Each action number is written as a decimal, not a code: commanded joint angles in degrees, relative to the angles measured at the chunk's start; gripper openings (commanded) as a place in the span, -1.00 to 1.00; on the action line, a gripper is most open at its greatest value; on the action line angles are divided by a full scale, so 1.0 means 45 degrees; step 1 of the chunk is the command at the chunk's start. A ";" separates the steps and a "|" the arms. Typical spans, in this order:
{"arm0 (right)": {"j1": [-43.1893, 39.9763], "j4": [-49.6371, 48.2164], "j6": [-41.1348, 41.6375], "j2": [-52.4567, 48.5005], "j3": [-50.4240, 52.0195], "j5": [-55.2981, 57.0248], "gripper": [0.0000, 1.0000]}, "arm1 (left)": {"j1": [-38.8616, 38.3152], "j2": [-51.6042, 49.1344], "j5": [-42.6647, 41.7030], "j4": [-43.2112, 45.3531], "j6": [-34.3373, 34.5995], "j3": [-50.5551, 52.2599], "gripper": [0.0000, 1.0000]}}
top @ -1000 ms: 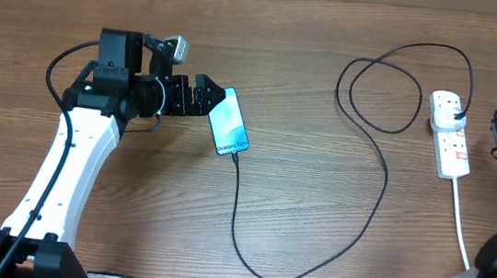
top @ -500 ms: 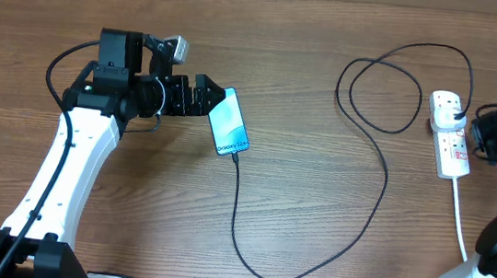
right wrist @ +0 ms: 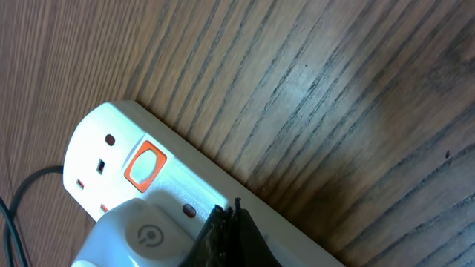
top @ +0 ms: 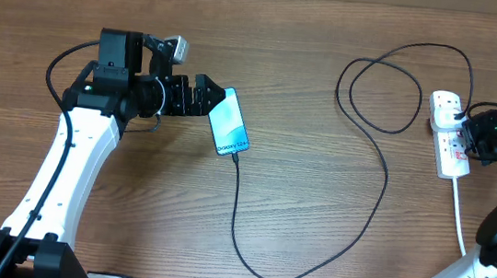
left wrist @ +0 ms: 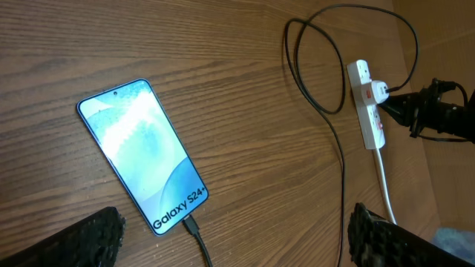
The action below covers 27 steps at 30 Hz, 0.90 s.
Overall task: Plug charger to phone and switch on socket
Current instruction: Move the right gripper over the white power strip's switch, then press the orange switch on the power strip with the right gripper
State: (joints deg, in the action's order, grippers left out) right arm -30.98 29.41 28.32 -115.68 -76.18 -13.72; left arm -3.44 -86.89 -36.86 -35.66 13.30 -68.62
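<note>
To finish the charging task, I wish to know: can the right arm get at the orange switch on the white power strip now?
Probably yes. The right gripper, shut, sits beside the socket, and the orange switch lies uncovered with nothing between them; only the white plug next to it stands close.

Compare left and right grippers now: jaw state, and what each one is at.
Left gripper is open wide; right gripper is shut. Left gripper faces the phone without gripping it; right gripper's tip is down at the socket, near an orange switch, and contact there can't be told. Shared: neither holds anything.
</note>
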 commanded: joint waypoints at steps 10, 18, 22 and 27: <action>0.0918 0.1078 -0.0398 -0.0209 -0.0155 -0.0733 -0.93 | -0.0083 0.0214 0.0053 -0.0015 -0.0291 -0.0131 0.99; 0.1583 0.1307 -0.0393 -0.0423 -0.0155 -0.0646 -0.93 | -0.0083 0.0214 0.0053 -0.0024 -0.0291 -0.0131 0.99; 0.1778 0.1593 -0.0398 -0.0636 -0.0155 -0.0646 -0.93 | -0.0083 0.0214 0.0053 -0.0019 -0.0291 -0.0131 0.99; 0.1962 0.1787 -0.0403 -0.0733 -0.0155 -0.0651 -0.93 | -0.0083 0.0214 0.0107 -0.0024 -0.0291 -0.0131 0.99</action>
State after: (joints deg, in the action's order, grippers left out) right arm -27.59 35.79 26.96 -115.66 -78.67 -8.71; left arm -3.44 -86.89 -36.84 -35.66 13.30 -68.62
